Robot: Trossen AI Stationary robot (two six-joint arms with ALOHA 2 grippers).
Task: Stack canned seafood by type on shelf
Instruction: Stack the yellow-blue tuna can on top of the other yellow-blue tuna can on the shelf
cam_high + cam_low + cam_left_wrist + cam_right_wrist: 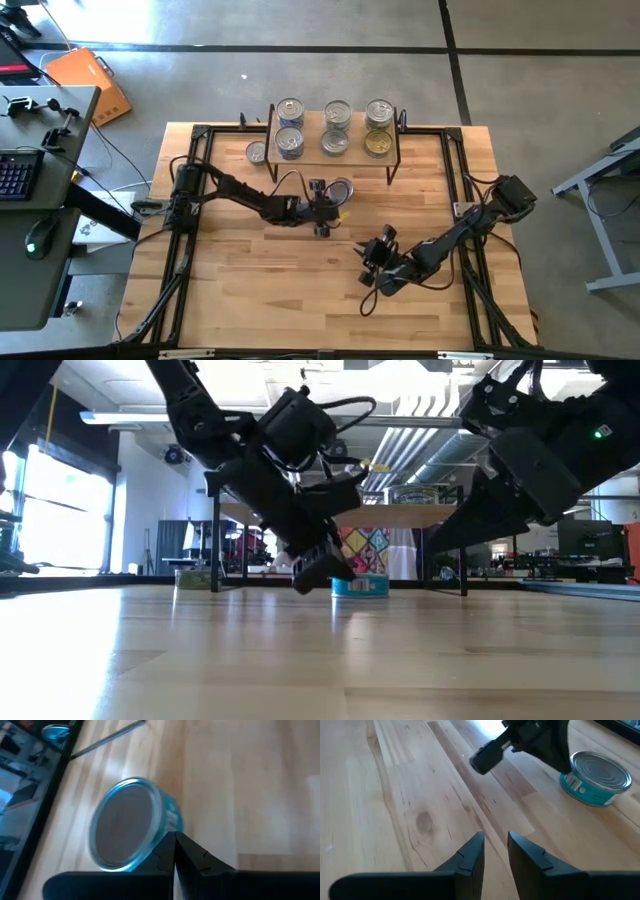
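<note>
The shelf stands at the table's far edge with several tins on it, silver-lidded and one gold-lidded. One loose tin rests on the table left of the shelf. Another tin with a teal label sits on its base in front of the shelf. My left gripper is shut and hovers low beside this tin. The right wrist view shows its tip right at the tin's side. My right gripper is open, empty, near the table's middle.
Black frame rails run along the table's sides. A desk with a keyboard stands to the left and an orange box lies on the floor. Bare wood lies between the grippers and the near edge.
</note>
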